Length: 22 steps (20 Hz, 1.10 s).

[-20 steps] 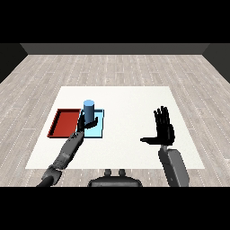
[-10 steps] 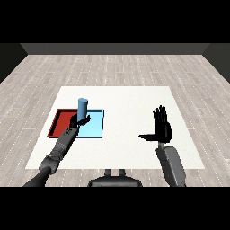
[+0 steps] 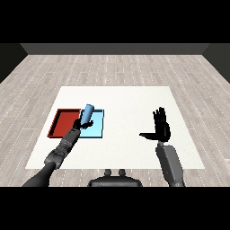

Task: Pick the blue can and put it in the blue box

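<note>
The blue can (image 3: 87, 113) leans to the right, over the left part of the light blue tray (image 3: 97, 129). My left hand (image 3: 79, 125) is at the can's lower end with its fingers curled round it. The left forearm reaches in from the lower left across the red tray's near right corner. My right hand (image 3: 161, 128) is held up over the table to the right, fingers straight and thumb out, holding nothing.
The red tray (image 3: 64, 122) lies right beside the light blue tray on its left. Both sit on the left half of the white table (image 3: 126, 101). Wooden floor surrounds the table.
The can has gone from upright to tilted and sits lower over the blue tray. My left arm has shifted only slightly. The right hand has barely moved.
</note>
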Each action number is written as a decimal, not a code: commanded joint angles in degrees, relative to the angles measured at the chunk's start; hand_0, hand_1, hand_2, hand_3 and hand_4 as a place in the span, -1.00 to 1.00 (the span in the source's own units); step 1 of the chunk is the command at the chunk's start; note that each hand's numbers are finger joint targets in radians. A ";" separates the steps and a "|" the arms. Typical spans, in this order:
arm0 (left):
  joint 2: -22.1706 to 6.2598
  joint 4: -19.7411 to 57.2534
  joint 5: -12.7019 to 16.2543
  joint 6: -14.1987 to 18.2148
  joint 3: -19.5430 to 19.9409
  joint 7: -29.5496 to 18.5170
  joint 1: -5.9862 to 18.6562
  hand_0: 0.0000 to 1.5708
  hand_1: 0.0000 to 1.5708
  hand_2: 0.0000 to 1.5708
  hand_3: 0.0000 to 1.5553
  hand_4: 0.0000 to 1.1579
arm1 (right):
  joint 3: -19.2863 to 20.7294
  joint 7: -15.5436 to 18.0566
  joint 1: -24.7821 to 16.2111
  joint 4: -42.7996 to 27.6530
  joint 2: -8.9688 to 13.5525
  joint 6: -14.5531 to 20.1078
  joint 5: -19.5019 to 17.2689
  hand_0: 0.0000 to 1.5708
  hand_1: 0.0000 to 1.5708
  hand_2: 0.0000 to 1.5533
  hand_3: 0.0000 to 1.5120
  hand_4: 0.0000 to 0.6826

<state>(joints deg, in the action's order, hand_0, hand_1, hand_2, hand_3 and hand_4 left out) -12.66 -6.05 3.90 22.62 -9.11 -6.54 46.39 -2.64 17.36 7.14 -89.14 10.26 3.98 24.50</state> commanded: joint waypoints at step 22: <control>1.18 -10.83 4.76 14.64 8.69 -18.97 -3.35 -1.00 -1.00 -1.00 -1.00 -1.00 | 1.00 1.59 -3.12 -2.27 -1.30 -4.04 1.96 -1.00 -1.00 -1.00 -1.00 -1.00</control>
<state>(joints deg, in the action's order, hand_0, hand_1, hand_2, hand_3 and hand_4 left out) -10.26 -10.88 6.27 34.84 -3.40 -16.33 44.37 -2.11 18.08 5.17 -91.80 8.60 1.51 25.84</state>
